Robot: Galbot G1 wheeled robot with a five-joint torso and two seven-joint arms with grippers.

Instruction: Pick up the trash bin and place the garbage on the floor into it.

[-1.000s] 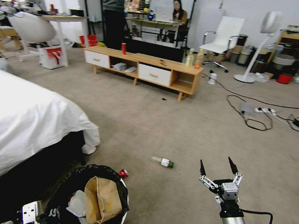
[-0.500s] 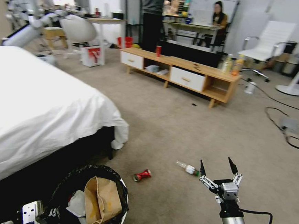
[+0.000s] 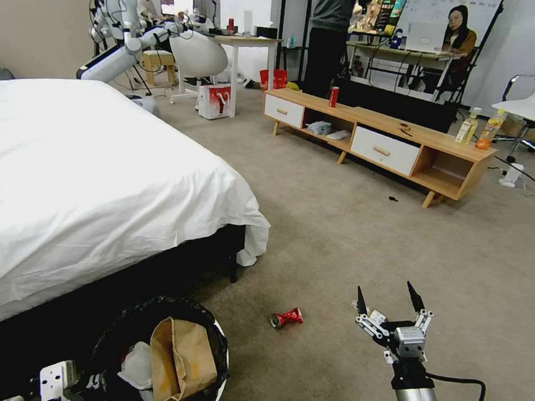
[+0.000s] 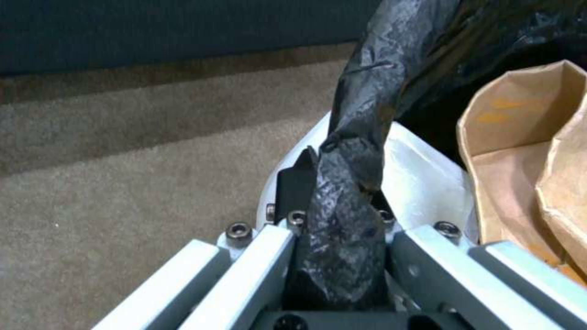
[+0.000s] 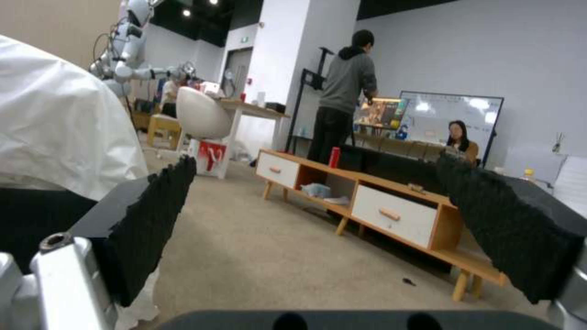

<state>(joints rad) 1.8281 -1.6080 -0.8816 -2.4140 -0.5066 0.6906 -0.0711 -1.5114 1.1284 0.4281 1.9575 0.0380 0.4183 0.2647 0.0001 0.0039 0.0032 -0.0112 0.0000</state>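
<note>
Turned leftward, the robot now faces the crushed red can [image 3: 286,317]; right gripper [image 3: 389,298] gapes wide, left gripper [image 4: 333,220] pinches the trash bin [image 3: 163,353] liner.

Bare carpet [image 3: 350,244] lies open ahead of the right claw [image 3: 389,300]. To its left a crushed can [image 3: 286,317], apparently lying loose; farther left the bed [image 3: 84,174].

beige carpet [image 3: 351,232], white bed [image 3: 84,174], wooden cabinet [image 3: 383,141]
</note>
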